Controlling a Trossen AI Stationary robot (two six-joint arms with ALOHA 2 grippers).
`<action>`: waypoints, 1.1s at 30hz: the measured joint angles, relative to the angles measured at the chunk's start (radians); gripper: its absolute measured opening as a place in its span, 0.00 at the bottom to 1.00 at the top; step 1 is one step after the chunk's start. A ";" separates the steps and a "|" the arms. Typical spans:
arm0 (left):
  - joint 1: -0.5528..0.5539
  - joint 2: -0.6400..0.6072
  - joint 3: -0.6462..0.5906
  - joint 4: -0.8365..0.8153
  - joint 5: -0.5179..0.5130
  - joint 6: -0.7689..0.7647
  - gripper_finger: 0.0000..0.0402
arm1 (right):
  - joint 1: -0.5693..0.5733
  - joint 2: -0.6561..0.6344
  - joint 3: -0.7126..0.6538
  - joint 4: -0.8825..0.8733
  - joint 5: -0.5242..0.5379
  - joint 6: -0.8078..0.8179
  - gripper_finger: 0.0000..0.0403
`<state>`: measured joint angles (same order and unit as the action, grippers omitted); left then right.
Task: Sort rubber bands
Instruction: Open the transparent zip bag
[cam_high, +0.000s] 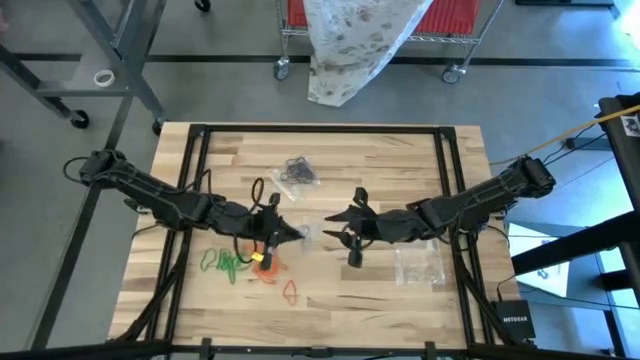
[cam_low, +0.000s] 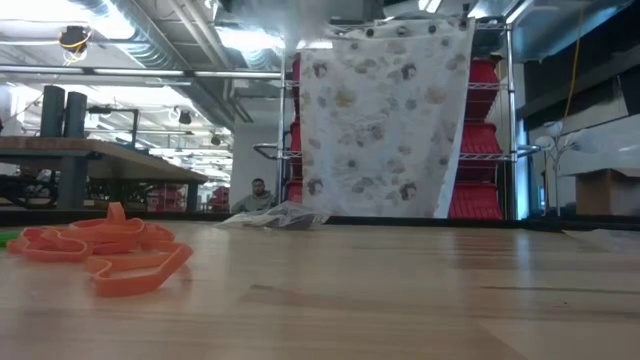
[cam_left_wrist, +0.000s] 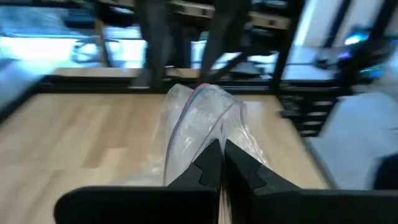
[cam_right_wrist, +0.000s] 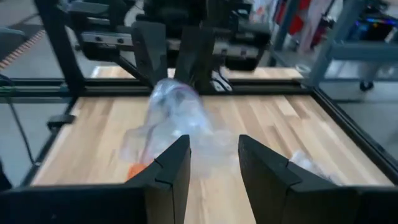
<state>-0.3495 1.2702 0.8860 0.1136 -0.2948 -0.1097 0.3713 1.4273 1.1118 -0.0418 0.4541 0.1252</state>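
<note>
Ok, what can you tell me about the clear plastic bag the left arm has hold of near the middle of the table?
The clear, crinkled plastic zip bag looks thin and soft, with a pinkish seal line along its mouth. The left gripper has its dark fingers shut on one edge, holding the bag raised and bunched above the light wooden table, near the middle. The right gripper faces it with fingers open on either side of the bag's other end; whether they touch it I cannot tell. Its contents are not clear.
</note>
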 joint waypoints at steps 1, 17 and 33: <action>-0.005 -0.004 0.000 0.002 0.023 -0.015 0.00 | 0.009 0.000 0.008 0.001 -0.001 -0.012 0.31; -0.063 -0.052 0.000 0.088 0.488 -0.175 0.00 | 0.090 0.110 0.036 0.367 -0.235 -0.126 0.31; -0.060 -0.052 0.000 0.103 0.317 -0.163 0.00 | 0.094 0.158 0.036 0.424 -0.180 -0.166 0.31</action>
<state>-0.4098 1.2182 0.8856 0.2170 0.0218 -0.2725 0.4656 1.5848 1.1477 0.3825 0.2740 -0.0410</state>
